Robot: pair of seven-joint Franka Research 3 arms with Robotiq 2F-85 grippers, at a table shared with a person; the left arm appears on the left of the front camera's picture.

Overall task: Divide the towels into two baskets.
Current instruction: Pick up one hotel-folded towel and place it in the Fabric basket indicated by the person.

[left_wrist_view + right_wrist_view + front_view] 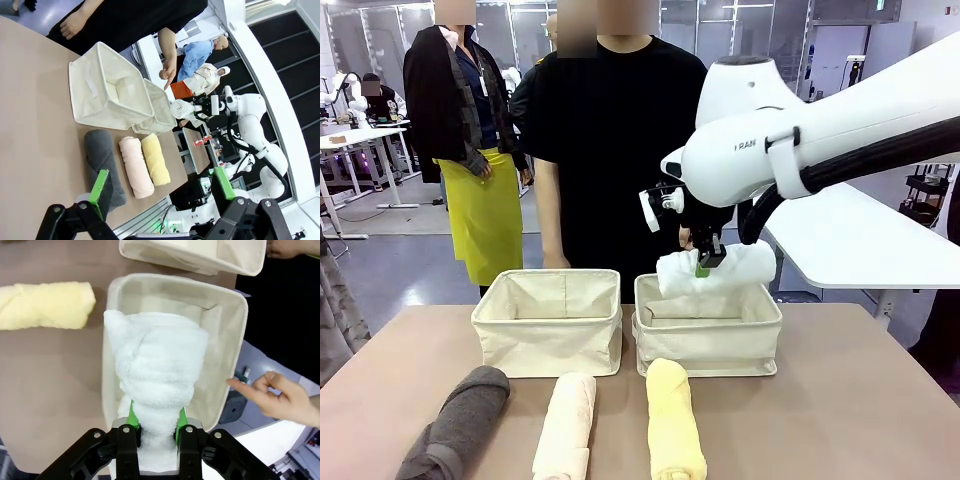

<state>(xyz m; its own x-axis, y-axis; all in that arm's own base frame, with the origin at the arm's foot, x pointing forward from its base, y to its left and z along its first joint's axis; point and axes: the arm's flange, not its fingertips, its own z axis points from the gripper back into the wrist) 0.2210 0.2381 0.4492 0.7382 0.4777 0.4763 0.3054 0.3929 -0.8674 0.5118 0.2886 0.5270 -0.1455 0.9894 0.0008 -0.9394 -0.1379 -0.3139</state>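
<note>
Above the tan table, right fingers clamp a white towel over a basket; left fingers gape.

White rounded right arm carrying a black cable, black end effector, green pads.

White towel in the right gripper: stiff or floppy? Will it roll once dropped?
Likely floppy: the white towel is pinched narrow in the right gripper and bulges wide beyond it. Probably light, since that one pinch holds it above the basket. It is unlikely to roll far, as the basket's fabric walls should stop it.
</note>
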